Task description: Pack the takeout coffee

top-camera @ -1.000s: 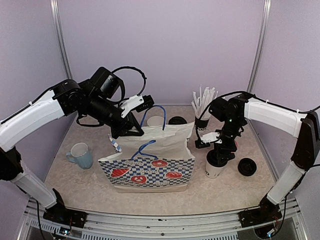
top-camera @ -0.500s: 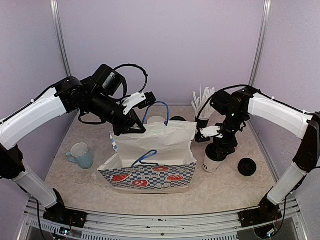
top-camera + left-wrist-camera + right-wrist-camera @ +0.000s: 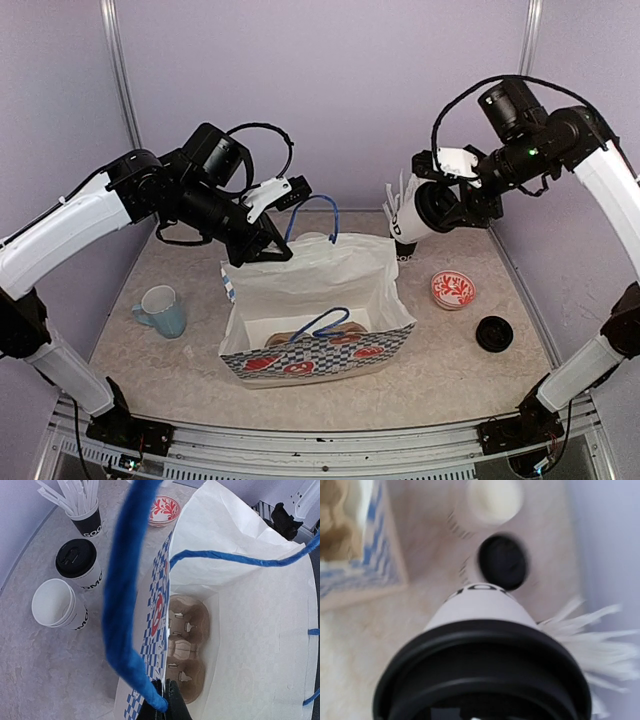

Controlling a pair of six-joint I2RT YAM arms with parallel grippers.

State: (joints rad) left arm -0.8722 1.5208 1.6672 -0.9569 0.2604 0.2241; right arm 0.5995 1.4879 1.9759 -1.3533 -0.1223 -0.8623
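**Lidded cup aloft, bag held open**

The right gripper (image 3: pixel 428 212) is clenched around a coffee cup (image 3: pixel 406 222). It holds the cup in the air at the upper right of the overhead view, tilted, with the base toward the bag (image 3: pixel 310 280). The cup is white paper with black lettering near the base. Its round black lid fills the bottom of the right wrist view.

Such a cup is likely light and thin-walled. It would dent under a hard squeeze, and the lid could pop off if pressed. A hold around the stiffer upper wall just under the rim seems best, brought upright before it goes in. Whether it holds liquid cannot be told.

The left gripper (image 3: pixel 162 702) is pinched on the bag's blue handle (image 3: pixel 125 580), which holds the mouth open. A cardboard tray (image 3: pixel 182 650) lies at the bottom. At the left of the left wrist view, another lidded cup (image 3: pixel 80 562) and an open cup (image 3: pixel 55 605) stand on the table just beside each other.
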